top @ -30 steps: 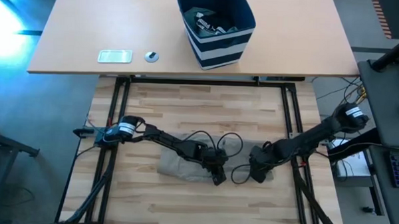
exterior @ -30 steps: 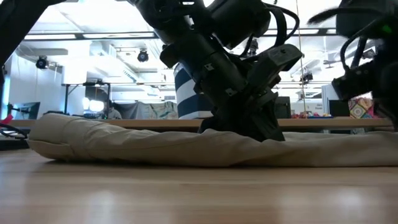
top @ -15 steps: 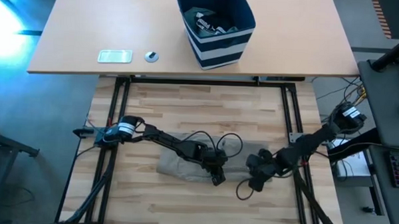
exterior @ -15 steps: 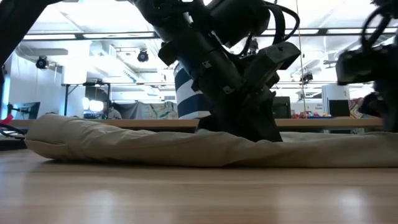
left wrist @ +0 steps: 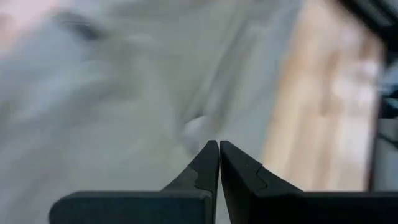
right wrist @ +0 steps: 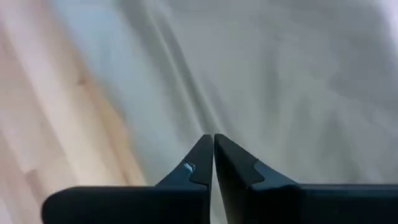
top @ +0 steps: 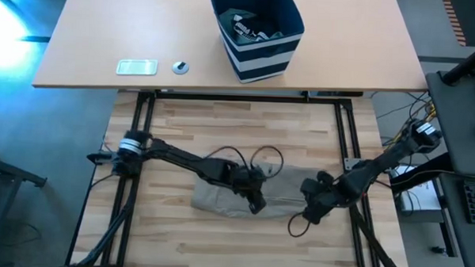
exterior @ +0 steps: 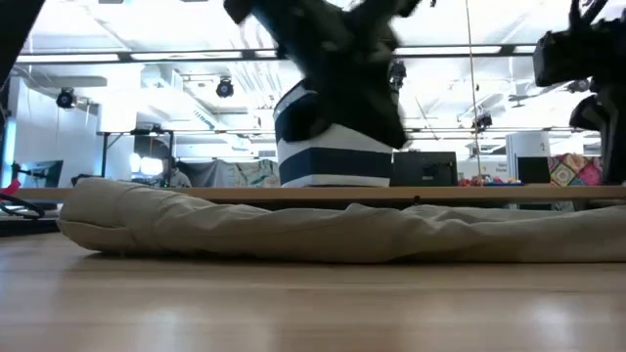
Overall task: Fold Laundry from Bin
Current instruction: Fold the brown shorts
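A beige garment (top: pixel 219 198) lies flat and folded on the wooden table (top: pixel 246 122), shown as a long low mound in the low view (exterior: pixel 293 230). My left gripper (top: pixel 256 205) hangs shut above the garment's middle, clear of the cloth (left wrist: pixel 124 93), with nothing between its fingers (left wrist: pixel 219 143). My right gripper (top: pixel 312 209) is shut too, raised over the garment's right end (right wrist: pixel 280 74). The navy striped bin (top: pixel 257 31) stands on the far desk with grey and dark laundry (top: pixel 253 29) inside.
On the far desk, left of the bin, lie a small white flat device (top: pixel 137 66) and a small round object (top: pixel 180 66). Black cables (top: pixel 256 159) loop over the garment. Bare wood (top: pixel 241 245) lies near the front edge.
My left gripper has risen off the beige garment, staying shut, and now hangs well above it. My right gripper has gone up and a little toward the table's right and near edges, turning as it went. The garment has stayed flat in place.
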Action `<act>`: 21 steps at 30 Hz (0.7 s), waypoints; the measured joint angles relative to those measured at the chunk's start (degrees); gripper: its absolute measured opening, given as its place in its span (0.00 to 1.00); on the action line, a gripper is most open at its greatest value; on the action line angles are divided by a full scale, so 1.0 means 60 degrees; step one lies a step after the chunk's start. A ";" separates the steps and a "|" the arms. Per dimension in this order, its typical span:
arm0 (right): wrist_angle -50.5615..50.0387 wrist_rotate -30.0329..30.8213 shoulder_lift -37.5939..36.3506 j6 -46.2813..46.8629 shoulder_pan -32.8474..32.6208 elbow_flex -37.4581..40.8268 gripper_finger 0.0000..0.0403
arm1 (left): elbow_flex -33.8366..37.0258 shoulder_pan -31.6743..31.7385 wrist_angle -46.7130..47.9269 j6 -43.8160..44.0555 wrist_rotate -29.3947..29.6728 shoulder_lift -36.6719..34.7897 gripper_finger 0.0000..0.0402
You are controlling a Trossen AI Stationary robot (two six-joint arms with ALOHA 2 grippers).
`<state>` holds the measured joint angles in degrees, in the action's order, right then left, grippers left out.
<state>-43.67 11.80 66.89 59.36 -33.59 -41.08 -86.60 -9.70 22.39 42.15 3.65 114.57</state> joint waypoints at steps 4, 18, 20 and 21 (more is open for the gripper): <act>-0.0012 -0.0685 -0.0403 0.0838 0.0548 0.0142 0.11 | 0.0516 0.0453 0.1696 -0.0231 0.0074 -0.1031 0.00; 0.1163 -0.1493 0.2041 -0.3908 0.5478 0.0528 0.26 | 0.4754 -0.0498 0.1848 0.1351 -0.0501 -0.2894 0.00; 0.1274 -0.1374 0.2556 -0.5256 0.6675 0.0106 0.28 | 0.4819 -0.0884 0.1445 0.1673 -0.0048 -0.2997 0.00; 0.1350 -0.1238 0.2835 -0.5962 0.7226 -0.0154 0.28 | 0.4811 -0.1047 0.1348 0.1720 0.0206 -0.3096 0.01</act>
<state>-35.57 4.37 83.90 23.59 9.77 -42.00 -57.74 -15.98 30.47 52.46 4.89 96.00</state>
